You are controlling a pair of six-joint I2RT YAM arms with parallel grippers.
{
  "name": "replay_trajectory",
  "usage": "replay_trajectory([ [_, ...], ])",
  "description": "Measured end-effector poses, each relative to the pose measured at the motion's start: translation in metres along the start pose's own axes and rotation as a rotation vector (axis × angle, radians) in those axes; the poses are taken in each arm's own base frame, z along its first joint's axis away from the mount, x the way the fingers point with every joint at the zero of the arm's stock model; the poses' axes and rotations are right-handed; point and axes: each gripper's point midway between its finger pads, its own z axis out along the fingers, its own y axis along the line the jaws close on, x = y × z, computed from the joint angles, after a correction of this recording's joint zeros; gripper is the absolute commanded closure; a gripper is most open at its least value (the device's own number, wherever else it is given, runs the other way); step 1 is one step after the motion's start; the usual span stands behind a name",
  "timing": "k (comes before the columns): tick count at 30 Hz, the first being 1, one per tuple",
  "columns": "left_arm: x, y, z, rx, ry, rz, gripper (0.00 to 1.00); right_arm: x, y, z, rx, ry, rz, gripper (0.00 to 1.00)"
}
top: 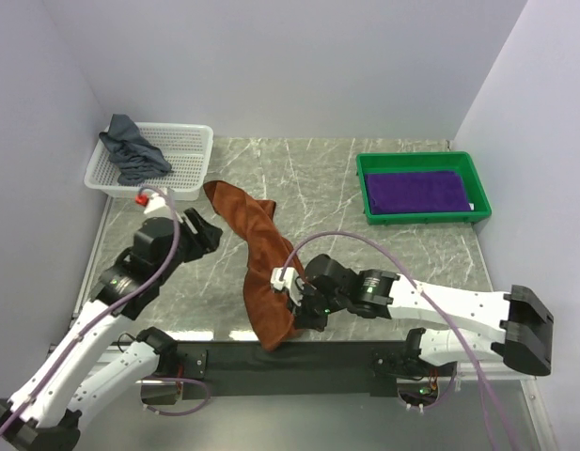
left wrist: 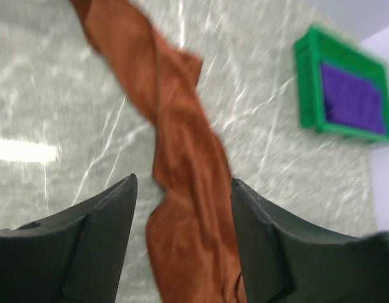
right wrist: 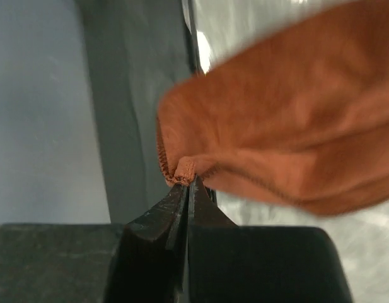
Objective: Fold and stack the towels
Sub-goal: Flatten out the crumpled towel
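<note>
Pale lavender walls (top: 271, 66); grey veined marble tabletop (top: 308, 178).

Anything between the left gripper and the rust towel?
Nothing visible. In the left wrist view the rust-brown towel shows unobstructed past the open left gripper; the right gripper is shut on its near end.

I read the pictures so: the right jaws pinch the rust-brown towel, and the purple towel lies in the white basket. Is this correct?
Not quite. The purple towel lies in the green tray, not in the white basket, which holds the grey-blue towel; the top external view shows it. The right jaws do pinch the rust-brown towel.
</note>
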Motion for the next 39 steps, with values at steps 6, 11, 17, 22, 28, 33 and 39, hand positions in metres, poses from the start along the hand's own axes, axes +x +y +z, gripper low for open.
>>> replay_trajectory([
  [6,0.066,0.026,0.032,-0.075,0.207,0.014,0.24,0.039,-0.012,0.015,0.076,0.116,0.183,0.41],
  [11,0.122,0.045,0.049,-0.113,0.387,0.011,0.23,0.026,-0.025,0.016,0.133,0.098,0.259,0.3],
  [17,0.16,0.051,0.059,-0.113,0.488,-0.003,0.26,0.015,-0.121,-0.014,0.412,-0.055,0.556,0.33],
  [22,0.185,0.049,0.07,-0.102,0.554,0.01,0.29,0.035,-0.161,-0.003,0.534,-0.024,0.714,0.42],
  [28,0.202,0.05,0.08,-0.108,0.594,0.028,0.4,0.054,-0.184,0.023,0.586,0.039,0.791,0.5],
  [33,0.209,0.051,0.085,-0.113,0.606,0.036,0.48,0.053,-0.202,0.034,0.621,0.038,0.816,0.55],
  [39,0.215,0.05,0.092,-0.104,0.609,0.041,0.76,0.048,-0.216,0.042,0.639,0.017,0.828,0.9],
])
